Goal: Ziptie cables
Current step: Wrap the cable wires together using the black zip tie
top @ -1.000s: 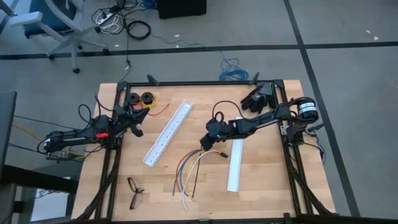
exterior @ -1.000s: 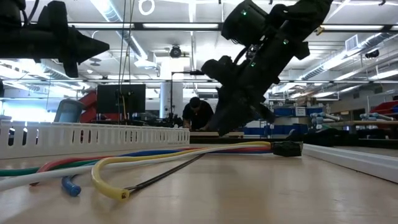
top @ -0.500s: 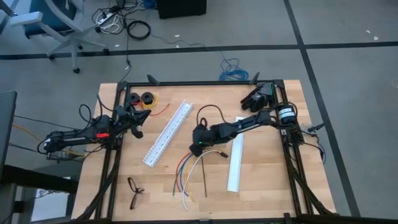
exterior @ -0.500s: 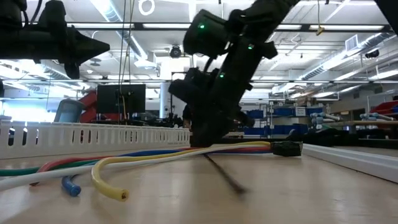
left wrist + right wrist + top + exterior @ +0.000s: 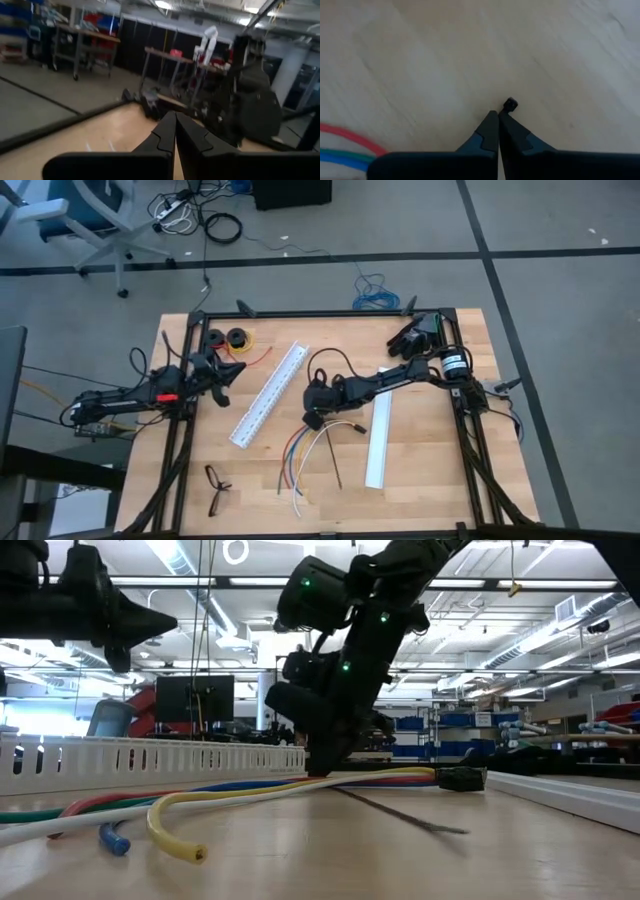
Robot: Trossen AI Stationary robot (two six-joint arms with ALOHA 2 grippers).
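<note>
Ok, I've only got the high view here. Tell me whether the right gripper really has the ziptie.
Observer: The right wrist view shows the right gripper shut, with the ziptie head poking out at its fingertips.
Operator: Now tell me how the strip sits.
Observer: In the low view it slopes from the gripper down to the table. Its free end rests on the wood in front of the cables.
Operator: Report the left one too.
Observer: The left wrist view shows the left gripper shut, with nothing in it.
</note>
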